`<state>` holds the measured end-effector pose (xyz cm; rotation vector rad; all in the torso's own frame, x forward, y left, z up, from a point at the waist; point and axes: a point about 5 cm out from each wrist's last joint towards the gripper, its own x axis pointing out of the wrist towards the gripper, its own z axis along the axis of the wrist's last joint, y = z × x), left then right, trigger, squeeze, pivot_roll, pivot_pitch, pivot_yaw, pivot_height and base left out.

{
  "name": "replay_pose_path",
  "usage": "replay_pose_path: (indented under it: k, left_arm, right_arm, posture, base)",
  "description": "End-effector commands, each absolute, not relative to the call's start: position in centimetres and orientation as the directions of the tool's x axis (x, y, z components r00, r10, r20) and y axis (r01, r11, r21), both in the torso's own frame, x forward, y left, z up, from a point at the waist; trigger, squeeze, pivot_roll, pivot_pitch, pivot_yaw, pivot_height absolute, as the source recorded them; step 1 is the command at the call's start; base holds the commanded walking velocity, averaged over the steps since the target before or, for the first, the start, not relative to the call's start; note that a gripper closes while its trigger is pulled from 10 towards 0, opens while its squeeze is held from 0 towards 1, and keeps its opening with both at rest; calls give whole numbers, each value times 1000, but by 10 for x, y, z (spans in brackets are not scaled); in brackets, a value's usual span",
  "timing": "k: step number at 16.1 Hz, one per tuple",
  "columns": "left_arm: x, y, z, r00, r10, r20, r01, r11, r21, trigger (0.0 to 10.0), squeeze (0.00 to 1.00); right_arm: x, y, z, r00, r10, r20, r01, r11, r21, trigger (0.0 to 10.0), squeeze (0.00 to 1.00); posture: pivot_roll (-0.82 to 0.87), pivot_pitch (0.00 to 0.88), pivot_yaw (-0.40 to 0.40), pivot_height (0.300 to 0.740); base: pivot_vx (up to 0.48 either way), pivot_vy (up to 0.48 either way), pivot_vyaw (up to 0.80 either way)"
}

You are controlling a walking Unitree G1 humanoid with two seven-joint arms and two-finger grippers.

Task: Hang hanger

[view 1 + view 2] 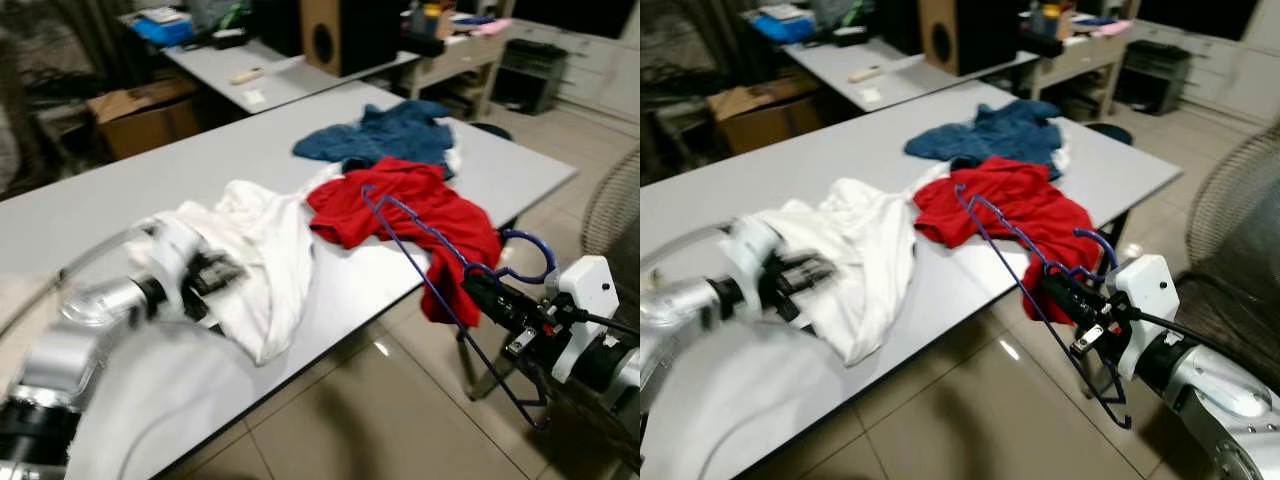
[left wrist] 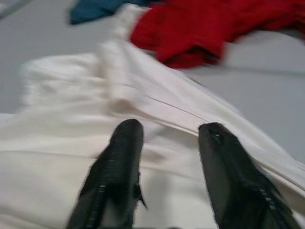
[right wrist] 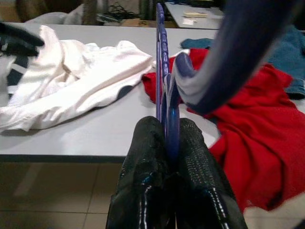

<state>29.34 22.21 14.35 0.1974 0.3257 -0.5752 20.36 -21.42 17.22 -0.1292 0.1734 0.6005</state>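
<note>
Indoor light moderate, even, from above; dim in far background. Small glare spot on glossy beige tiled floor. Silver left arm motion-blurred in both eye views. Left wrist view smeared, crumpled white cloth garment soft. Right wrist view: near blue plastic hanger defocused.

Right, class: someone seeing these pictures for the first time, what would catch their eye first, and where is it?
The right gripper, off the table's near edge, is clamped on a purple hanger that slants up over a bright red garment spilling over that edge. Beside it lies a white garment, where the left gripper hovers open, and a blue garment lies behind.
</note>
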Motion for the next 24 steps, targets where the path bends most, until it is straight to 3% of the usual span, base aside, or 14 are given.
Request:
replay_pose_path:
  k: [1, 2, 4, 8, 9, 10, 13, 14, 15, 16, 20, 24]
  left_arm:
    - [294, 232, 138, 821, -416, -390, 478, 875, 74, 10000, 1000]
    - [294, 234, 137, 833, -392, -391, 450, 891, 64, 10000, 1000]
    - [301, 250, 135, 896, -208, -392, 267, 958, 103, 10000, 1000]
    - [303, 271, 138, 924, -11, -383, 74, 986, 151, 10000, 1000]
    - [303, 267, 134, 917, -37, -398, 73, 994, 76, 10000, 769]
    - [303, 260, 131, 910, -84, -407, 104, 994, 26, 10000, 0]
    - [304, 249, 114, 896, -128, -425, 106, 992, -75, 10000, 0]
    - [304, 249, 111, 895, -124, -429, 98, 992, -83, 8549, 0]
    - [305, 249, 107, 895, -113, -431, 85, 993, -85, 3451, 0]
    - [306, 251, 105, 898, -103, -428, 76, 994, -80, 0, 0]
    - [308, 247, 102, 902, -135, -409, 92, 988, -122, 0, 0]
    - [310, 257, 97, 908, -55, -414, 27, 997, -74, 0, 0]
  right_arm:
    - [204, -209, 172, 798, 568, -202, -589, 806, -58, 10000, 0]
    - [203, -208, 172, 796, 571, -201, -591, 805, -56, 10000, 0]
    - [204, -203, 170, 787, 583, -201, -602, 797, -45, 10000, 0]
    - [200, -196, 168, 754, 625, -205, -640, 768, -14, 10000, 0]
    - [198, -193, 167, 726, 654, -212, -669, 743, 2, 10000, 0]
    - [197, -192, 167, 718, 663, -212, -678, 735, 3, 10000, 0]
    - [198, -191, 168, 716, 665, -211, -681, 732, -4, 10000, 0]
    - [198, -191, 168, 716, 666, -211, -682, 731, -4, 10000, 0]
    - [198, -191, 168, 713, 669, -212, -685, 728, -5, 10000, 0]
    - [198, -191, 168, 710, 672, -212, -689, 725, -9, 10000, 0]
    - [199, -191, 168, 704, 677, -214, -695, 719, -14, 10000, 0]
    - [199, -190, 167, 702, 680, -213, -698, 716, -17, 10000, 0]
  posture:
    - [-52, 0, 96, 740]
    - [-52, 0, 96, 740]
    - [-53, 0, 96, 740]
    - [-52, 0, 95, 740]
    - [-49, 0, 94, 740]
    - [-48, 0, 94, 740]
    - [-52, 0, 94, 740]
    - [-55, 0, 94, 740]
    - [-57, 0, 94, 740]
    - [-57, 0, 94, 740]
    - [-62, 0, 93, 740]
    - [-61, 0, 95, 740]
  base:
    - [0, 0, 0]
    - [0, 0, 0]
    - [0, 0, 0]
    - [0, 0, 0]
    - [0, 0, 0]
    - [0, 0, 0]
    - [0, 0, 0]
    - [0, 0, 0]
    - [0, 0, 0]
    - [0, 0, 0]
    - [0, 0, 0]
    - [0, 0, 0]
